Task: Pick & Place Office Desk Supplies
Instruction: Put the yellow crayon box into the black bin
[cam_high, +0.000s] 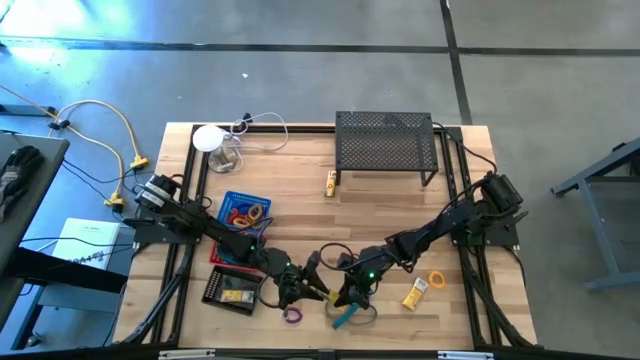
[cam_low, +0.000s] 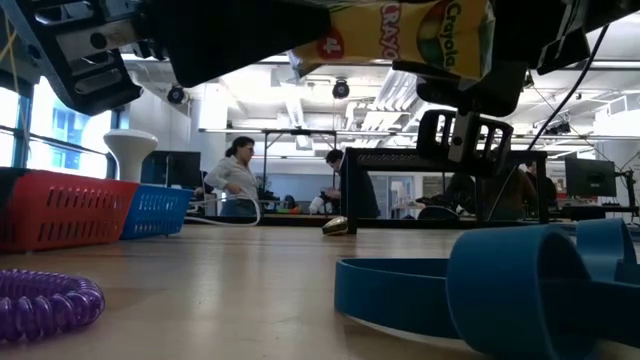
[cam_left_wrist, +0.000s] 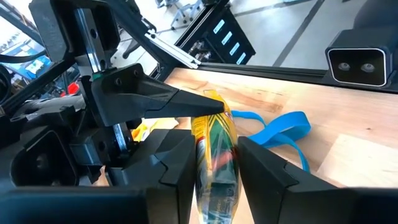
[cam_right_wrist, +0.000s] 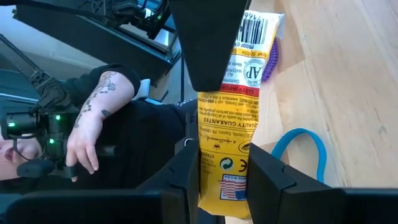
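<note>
The Crayola crayon pack (cam_right_wrist: 231, 118) is a slim yellow packet with green lettering, a barcode at one end, an AP seal and a small flag mark. It is held in the air above the table's near edge, between the two arms. The right gripper (cam_right_wrist: 222, 180) has its fingers closed on one end of it. The left gripper (cam_left_wrist: 214, 165) is closing on the other end, fingers on both sides. In the low view the pack (cam_low: 400, 35) hangs high overhead. Beneath it on the wooden table (cam_high: 380, 205) lie a blue elastic loop (cam_low: 400, 290) and a purple coil ring (cam_low: 45, 300). Farther right lie another yellow pack (cam_high: 416, 293) and an orange ring (cam_high: 437, 280). At the far edge stands the black mesh shelf (cam_high: 386, 143).
</note>
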